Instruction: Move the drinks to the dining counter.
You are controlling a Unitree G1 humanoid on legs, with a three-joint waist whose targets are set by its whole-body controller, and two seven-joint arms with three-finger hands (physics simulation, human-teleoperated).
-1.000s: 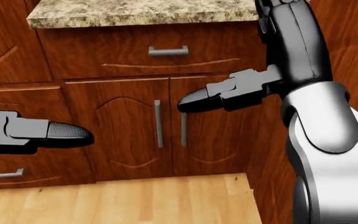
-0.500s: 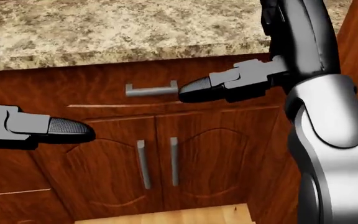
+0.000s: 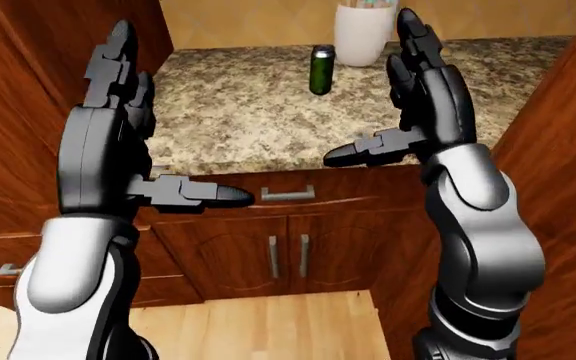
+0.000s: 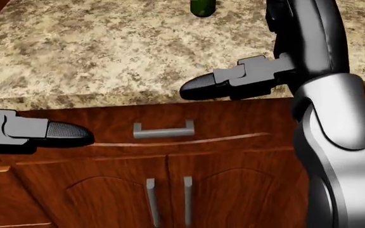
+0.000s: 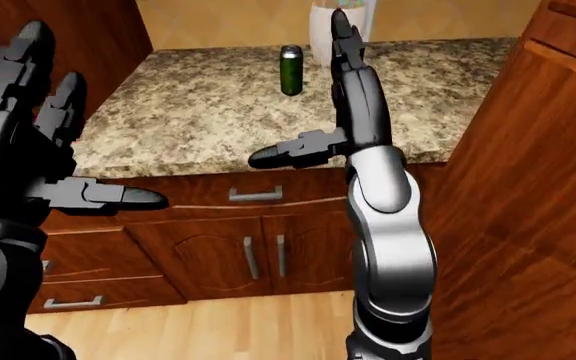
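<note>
1. Granite, speckled tan and brown, topped the counter (image 3: 238, 112) that the robot faced, set between tall wooden cabinet sides at the left and right of the eye views.
2. One green can (image 3: 321, 70) stood upright on the granite near its top edge in the left-eye view, well apart from both hands.
3. Just beside the can, to its right and a little higher, stood a white jar (image 3: 361, 34) with something poking out of its top; what it held was too small to tell.
4. The left hand (image 3: 108, 142) was raised with the palm turned inward, its fingers (image 3: 118, 56) pointing straight up and its thumb sticking out to the right, so it was spread wide and held nothing.
5. The right hand (image 3: 423, 97) mirrored it, fingers up and thumb jutting to the left, likewise spread and empty.
6. In the right-eye view the right hand's fingertips overlapped the jar, but whether they touched it I could not tell.
7. Below the granite edge ran a wooden drawer front with a grey bar handle (image 4: 163, 129), and the right thumb hung above it in the head view.
8. Under the drawer were two cabinet doors (image 5: 263, 255) with upright grey handles side by side at their meeting edges.
9. More drawers with grey handles sat at the left of the right-eye view, low down.
10. Pale wood flooring (image 3: 258, 326) showed at the bottom of the eye views.
</note>
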